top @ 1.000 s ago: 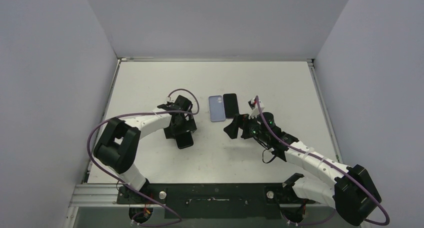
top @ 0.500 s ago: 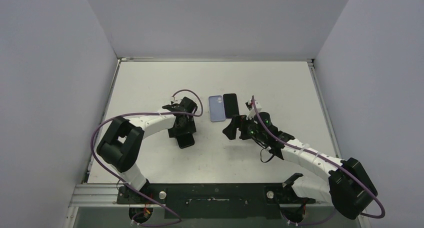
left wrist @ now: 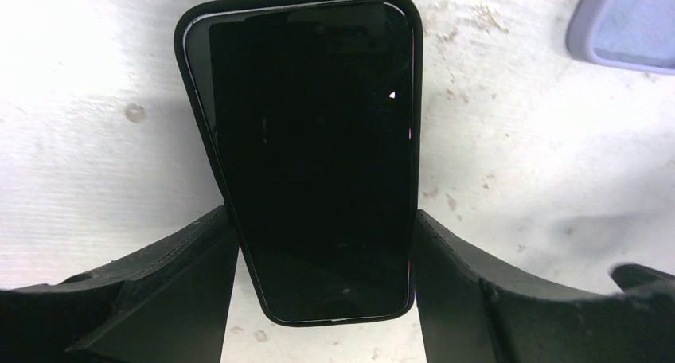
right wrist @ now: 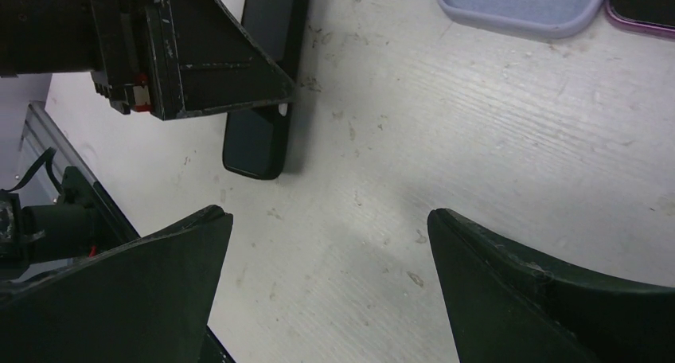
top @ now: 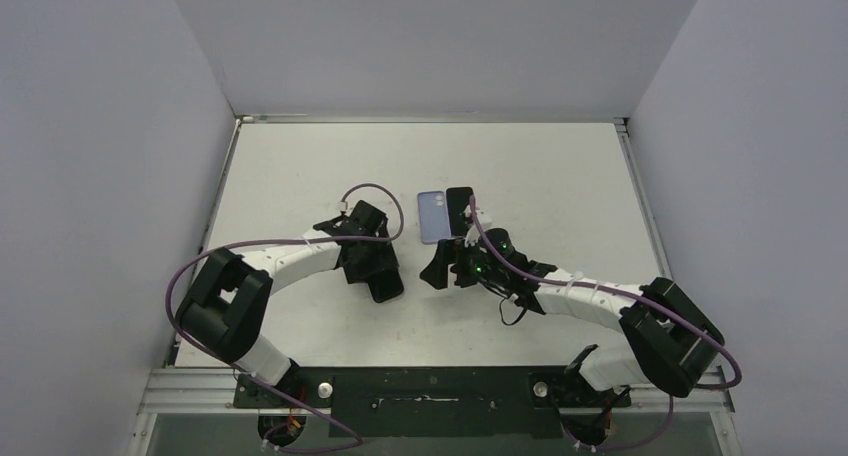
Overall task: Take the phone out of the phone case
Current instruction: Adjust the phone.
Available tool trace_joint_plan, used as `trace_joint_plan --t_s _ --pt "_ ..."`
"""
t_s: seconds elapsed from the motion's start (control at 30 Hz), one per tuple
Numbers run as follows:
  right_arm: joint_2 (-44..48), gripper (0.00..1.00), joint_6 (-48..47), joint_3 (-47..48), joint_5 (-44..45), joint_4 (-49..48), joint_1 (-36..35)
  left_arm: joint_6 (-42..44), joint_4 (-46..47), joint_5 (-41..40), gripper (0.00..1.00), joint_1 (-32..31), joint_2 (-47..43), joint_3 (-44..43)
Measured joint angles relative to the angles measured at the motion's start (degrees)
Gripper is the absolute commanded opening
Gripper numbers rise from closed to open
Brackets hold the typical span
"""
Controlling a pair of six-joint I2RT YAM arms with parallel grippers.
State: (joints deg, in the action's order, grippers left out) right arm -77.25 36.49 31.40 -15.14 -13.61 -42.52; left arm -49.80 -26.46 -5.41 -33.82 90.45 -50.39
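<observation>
A black phone sits screen up in its black phone case, held tilted just off the white table. My left gripper straddles its near end, with both fingers pressed against the case's long sides. From above, the left gripper covers most of the phone. My right gripper stands wide open over bare table just right of the phone, holding nothing. In the top view the right gripper points left toward the left one.
A lilac empty case and a second dark phone lie side by side behind the grippers. That lilac case also shows at the top of the right wrist view. Grey walls enclose the table.
The left gripper's jaws have narrowed onto the sides of the cased phone, and it shifted slightly right. The right arm has moved left, closer to the phone.
</observation>
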Motion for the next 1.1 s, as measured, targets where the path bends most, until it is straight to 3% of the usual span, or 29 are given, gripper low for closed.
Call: trace_joint_plan --t_s 0.23,0.43,0.83,0.9,1.0,1.1 --pt "-5.6 0.89 3.6 0.5 -3.1 -7.0 -0.8 -5.0 3.8 5.7 0.15 0.0 -3.2 3.6" --pt "-10.4 0.74 6.2 0.8 -6.2 -11.8 -1.2 -8.4 6.1 9.3 0.12 0.0 -4.1 4.2" --pt "-19.2 0.26 8.2 5.6 -11.5 -17.3 -1.8 -10.1 8.3 12.3 0.12 -0.4 -4.7 4.2" --pt "-20.2 0.16 8.1 6.6 -12.1 -17.4 -1.8 -10.1 8.8 12.3 0.17 -0.5 -4.9 4.2" --pt "-20.8 0.01 8.3 7.4 -12.6 -16.1 -1.5 -10.1 9.9 11.7 0.32 -0.5 -6.0 5.0" --pt "-20.7 0.00 8.7 8.0 -13.6 -15.4 -0.9 -9.8 10.5 10.9 0.57 -0.5 -7.7 5.7"
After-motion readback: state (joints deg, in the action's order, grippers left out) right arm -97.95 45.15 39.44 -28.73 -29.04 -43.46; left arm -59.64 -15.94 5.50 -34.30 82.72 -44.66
